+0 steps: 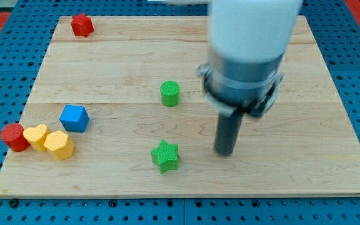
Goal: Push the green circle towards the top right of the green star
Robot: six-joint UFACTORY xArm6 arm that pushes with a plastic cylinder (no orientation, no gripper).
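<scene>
The green circle (170, 93) is a short cylinder standing near the middle of the wooden board (305, 175). The green star (165, 156) lies below it, toward the view's bottom. My tip (224, 152) is the lower end of the dark rod under the big white and grey arm body. It rests on the board to the right of the green star, level with it, and below and to the right of the green circle. It touches no block.
A blue block (74, 117) sits at the left. Below it, a red cylinder (14, 137), a yellow heart (37, 135) and a yellow block (59, 145) huddle together. A red block (82, 25) is at the top left.
</scene>
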